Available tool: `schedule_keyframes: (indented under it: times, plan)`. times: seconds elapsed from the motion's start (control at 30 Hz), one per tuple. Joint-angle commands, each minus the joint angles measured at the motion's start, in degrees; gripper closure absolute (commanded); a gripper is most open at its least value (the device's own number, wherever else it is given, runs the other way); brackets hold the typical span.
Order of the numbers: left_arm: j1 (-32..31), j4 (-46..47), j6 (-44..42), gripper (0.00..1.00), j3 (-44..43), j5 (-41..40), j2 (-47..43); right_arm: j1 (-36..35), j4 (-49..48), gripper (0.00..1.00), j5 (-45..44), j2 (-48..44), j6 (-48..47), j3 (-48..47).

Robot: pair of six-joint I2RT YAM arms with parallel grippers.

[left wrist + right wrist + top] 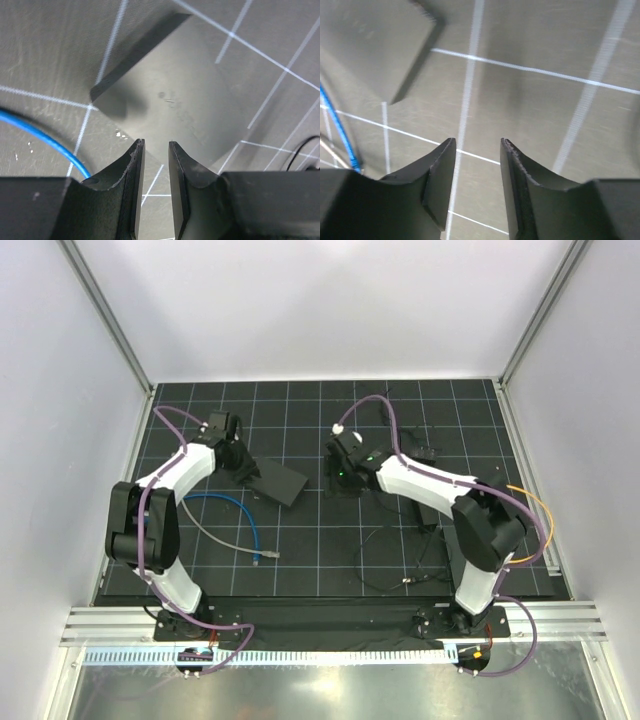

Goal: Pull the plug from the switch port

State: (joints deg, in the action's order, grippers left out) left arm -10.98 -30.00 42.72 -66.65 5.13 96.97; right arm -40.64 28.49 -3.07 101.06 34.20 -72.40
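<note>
Overhead camera plus two wrist cameras close over the gridded mat (330, 550).
The top camera looks down from above and behind the arm bases, far enough back to take in the whole mat. The left wrist camera sits low, facing past the left gripper (156, 145) onto the switch (175, 95). The right wrist camera is equally close and slightly blurred, and looks past the right gripper (477, 142). The dark corner at its upper left is probably that same switch. All three views catch the blue cable (235, 502).

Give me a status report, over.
Left gripper open, over switch. Right gripper open, empty. Blue cable plug lies loose on mat. Nothing blocking.
</note>
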Motion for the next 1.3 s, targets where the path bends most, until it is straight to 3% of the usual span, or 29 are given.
schedule_keyframes:
  times: [0.0,0.27,0.37,0.93,1.27]
  plan:
    - [1.0,2.0,3.7,0.71,1.3,-1.9,-2.6,-2.9,-7.2,0.55,2.1,2.6,3.7,-2.0]
    - [3.1,1.4,5.8,0.75,1.5,-1.0,-1.9,-6.0,-9.2,0.8,2.1,10.6,5.1,-6.8]
    - [3.4,1.5,6.1,0.75,1.6,-0.5,-2.0,-6.3,-9.5,0.84,0.5,11.4,5.1,-7.5]
    - [4.2,1.9,6.1,0.75,1.9,-0.4,-3.4,-7.6,-11.6,0.86,2.3,16.8,7.6,-12.4]
    - [4.3,2.0,5.5,0.76,2.0,-0.2,-3.9,-8.2,-21.5,0.86,7.6,17.1,14.1,-11.4]
